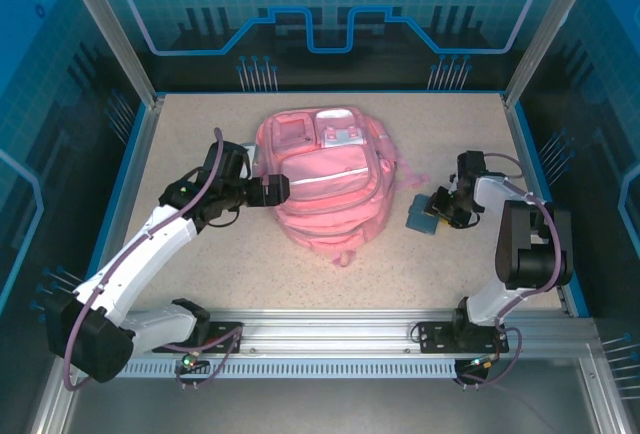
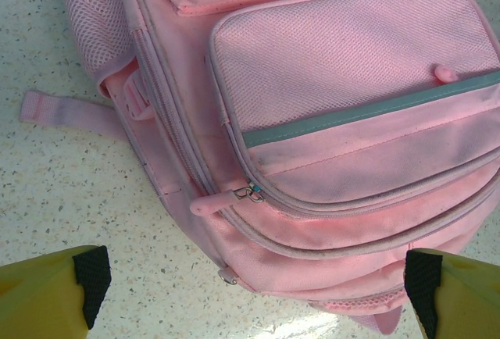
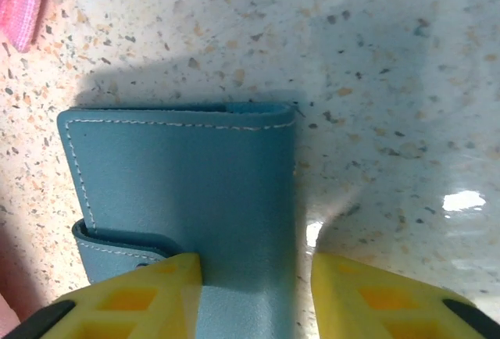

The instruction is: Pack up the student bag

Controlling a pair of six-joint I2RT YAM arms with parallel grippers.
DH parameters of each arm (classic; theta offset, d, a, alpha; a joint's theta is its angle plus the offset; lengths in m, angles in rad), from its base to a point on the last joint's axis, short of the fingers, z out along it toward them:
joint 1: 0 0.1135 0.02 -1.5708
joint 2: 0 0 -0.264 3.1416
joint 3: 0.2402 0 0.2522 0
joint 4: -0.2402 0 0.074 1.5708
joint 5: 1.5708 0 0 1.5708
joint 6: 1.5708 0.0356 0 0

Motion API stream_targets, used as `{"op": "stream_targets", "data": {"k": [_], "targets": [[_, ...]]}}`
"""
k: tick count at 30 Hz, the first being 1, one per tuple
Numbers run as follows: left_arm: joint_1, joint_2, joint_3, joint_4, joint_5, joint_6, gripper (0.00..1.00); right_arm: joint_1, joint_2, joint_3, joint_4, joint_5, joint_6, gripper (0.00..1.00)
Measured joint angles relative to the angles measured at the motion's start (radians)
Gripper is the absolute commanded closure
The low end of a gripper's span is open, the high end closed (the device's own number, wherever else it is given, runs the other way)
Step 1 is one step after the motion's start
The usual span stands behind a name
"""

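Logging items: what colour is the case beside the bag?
The case is teal blue, white-stitched; right wrist view.

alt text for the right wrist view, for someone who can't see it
A teal stitched case lies flat on a speckled table, its right edge between the open yellow fingers of the right pincer. A scrap of pink fabric shows at the top left corner.

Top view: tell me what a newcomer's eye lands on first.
The pink bag lies in the middle of the table and is by far the biggest thing. The left gripper hangs open at its left side. To the bag's right lies a small blue case, with the right gripper straddling its edge; whether it grips the case is unclear.
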Motion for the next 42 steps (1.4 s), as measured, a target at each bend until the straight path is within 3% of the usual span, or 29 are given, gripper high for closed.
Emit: {"op": "stream_targets", "data": {"k": [9, 13, 21, 26, 35, 42], "targets": [[0.000, 0.024, 0.005, 0.006, 0.040, -0.008, 0.01, 0.001, 0.034, 0.023, 0.004, -0.055, 0.001, 0.90], [0.000, 0.053, 0.017, 0.006, 0.068, -0.008, 0.02, 0.006, 0.026, 0.025, 0.004, -0.057, 0.006, 0.95], [-0.087, 0.151, 0.122, 0.006, 0.091, 0.033, 0.03, 0.019, -0.158, 0.013, -0.017, -0.053, 0.007, 0.96], [-0.178, 0.264, 0.234, -0.016, 0.097, 0.146, 0.10, 0.019, -0.325, 0.016, -0.046, -0.055, 0.016, 0.95], [-0.243, 0.512, 0.440, -0.139, 0.089, 0.357, 0.21, 0.019, -0.409, 0.030, -0.096, -0.092, 0.029, 0.94], [-0.245, 0.663, 0.568, -0.224, 0.100, 0.456, 0.45, 0.019, -0.418, 0.030, -0.099, -0.122, 0.034, 0.94]]}}
